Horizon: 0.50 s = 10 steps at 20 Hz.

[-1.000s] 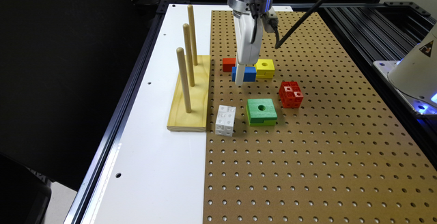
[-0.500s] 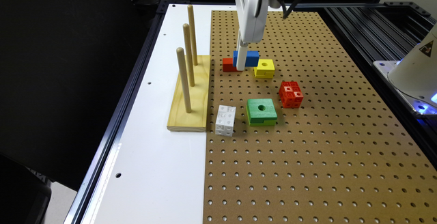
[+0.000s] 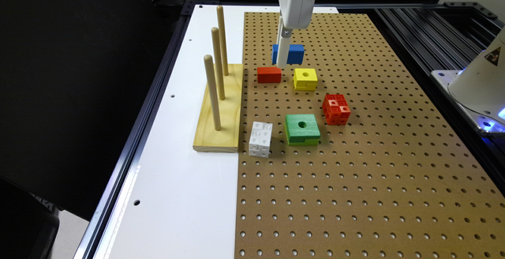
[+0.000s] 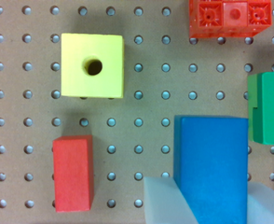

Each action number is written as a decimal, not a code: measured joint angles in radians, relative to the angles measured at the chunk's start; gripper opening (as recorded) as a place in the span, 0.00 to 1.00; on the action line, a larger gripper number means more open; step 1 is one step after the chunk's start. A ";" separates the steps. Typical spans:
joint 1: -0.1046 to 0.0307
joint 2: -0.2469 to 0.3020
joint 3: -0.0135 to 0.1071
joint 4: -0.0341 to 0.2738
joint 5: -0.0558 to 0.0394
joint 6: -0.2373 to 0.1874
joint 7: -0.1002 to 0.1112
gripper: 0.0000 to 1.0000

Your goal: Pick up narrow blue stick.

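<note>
The white end effector is clamped on the narrow blue rectangular stick, holding it clear above the brown pegboard table. The stick's long axis runs crosswise between the fingers, to one side of the red rectangular block.

My claw hangs straight down from the top of the exterior view, its white body upright and narrowing to the fingers below. It is raised clear of the pegboard. In the wrist view my two pale fingers stand one on each side of the narrow blue stick, pressed against its sides, so I have it clamped between them.
</note>
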State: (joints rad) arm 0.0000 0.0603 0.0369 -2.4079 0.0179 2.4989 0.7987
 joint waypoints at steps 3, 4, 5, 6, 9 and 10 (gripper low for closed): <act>0.000 0.000 0.000 0.000 0.0000 0.000 0.000 0.00; 0.000 -0.001 0.000 0.001 0.0000 0.000 0.000 0.00; 0.000 -0.007 0.000 0.003 0.0000 -0.002 0.000 0.00; 0.000 -0.020 0.000 0.005 0.0000 -0.014 0.000 0.00; 0.000 -0.071 0.000 0.004 0.0000 -0.062 0.000 0.00; 0.000 -0.085 0.000 0.004 0.0000 -0.076 0.000 0.00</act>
State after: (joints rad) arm -0.0001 -0.0243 0.0370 -2.4037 0.0179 2.4226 0.7987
